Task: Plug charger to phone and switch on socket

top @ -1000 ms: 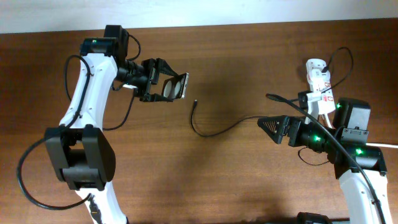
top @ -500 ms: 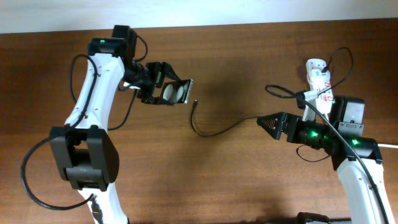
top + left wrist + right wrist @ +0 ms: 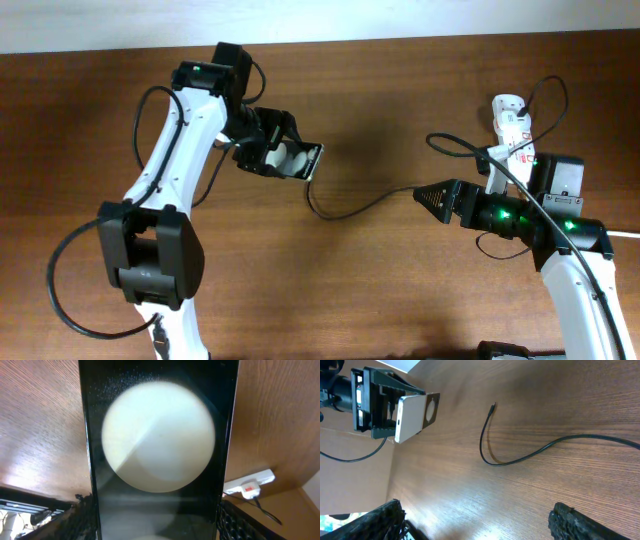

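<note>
My left gripper (image 3: pixel 285 158) is shut on the phone (image 3: pixel 300 160) and holds it above the table at centre left. The phone's glossy black screen (image 3: pixel 157 450) fills the left wrist view and mirrors a round lamp. The right wrist view shows its pale back (image 3: pixel 410 417). The charger, a thin black cable (image 3: pixel 365 205), lies curved on the table; its tip (image 3: pixel 312 166) is just below the held phone, also in the right wrist view (image 3: pixel 492 407). My right gripper (image 3: pixel 432 200) is open and empty, near the cable's right part. The white socket (image 3: pixel 512 130) lies at the far right.
The socket also shows in the left wrist view (image 3: pixel 248 486) with its red switch. The robots' black wires loop near the socket (image 3: pixel 545 100) and beside the left arm base (image 3: pixel 50 280). The table's far edge (image 3: pixel 400 40) runs along the top.
My left arm has carried the phone to the right and down, towards the cable's tip. My right gripper has hardly moved; the cable has not moved.
</note>
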You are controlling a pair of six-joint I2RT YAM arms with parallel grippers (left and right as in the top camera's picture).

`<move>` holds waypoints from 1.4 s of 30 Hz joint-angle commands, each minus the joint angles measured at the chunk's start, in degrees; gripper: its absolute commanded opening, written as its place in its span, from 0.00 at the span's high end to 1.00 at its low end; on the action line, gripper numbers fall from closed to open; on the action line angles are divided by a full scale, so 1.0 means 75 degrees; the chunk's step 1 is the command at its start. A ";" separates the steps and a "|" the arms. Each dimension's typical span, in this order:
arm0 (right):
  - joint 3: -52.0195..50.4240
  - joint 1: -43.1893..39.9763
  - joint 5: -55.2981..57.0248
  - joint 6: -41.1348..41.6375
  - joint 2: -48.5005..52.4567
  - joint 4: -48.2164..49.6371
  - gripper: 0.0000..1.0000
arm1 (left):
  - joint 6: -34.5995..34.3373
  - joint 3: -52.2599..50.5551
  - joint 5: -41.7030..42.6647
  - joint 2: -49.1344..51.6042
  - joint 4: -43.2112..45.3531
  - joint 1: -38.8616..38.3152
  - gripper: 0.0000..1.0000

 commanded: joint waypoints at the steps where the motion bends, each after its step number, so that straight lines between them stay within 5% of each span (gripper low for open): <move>1: 0.0172 -0.0006 0.0041 -0.0041 0.0035 0.0023 0.04 | -0.0079 0.0189 -0.0160 -0.0414 0.0026 -0.0099 1.00; 13: 0.0172 0.0414 0.0073 0.0032 0.0085 0.0239 0.06 | -0.0076 0.0189 -0.0708 -0.0414 0.0105 -0.0370 1.00; 34: 0.0172 0.3824 0.2582 0.4249 0.1521 0.3934 0.22 | -0.0079 0.0189 -0.0839 -0.0405 0.0207 -0.0647 1.00; 42: 0.0172 0.4651 0.3453 0.4299 0.1521 0.4296 0.22 | -0.0087 0.0189 -0.1061 -0.0399 0.0251 -0.0941 1.00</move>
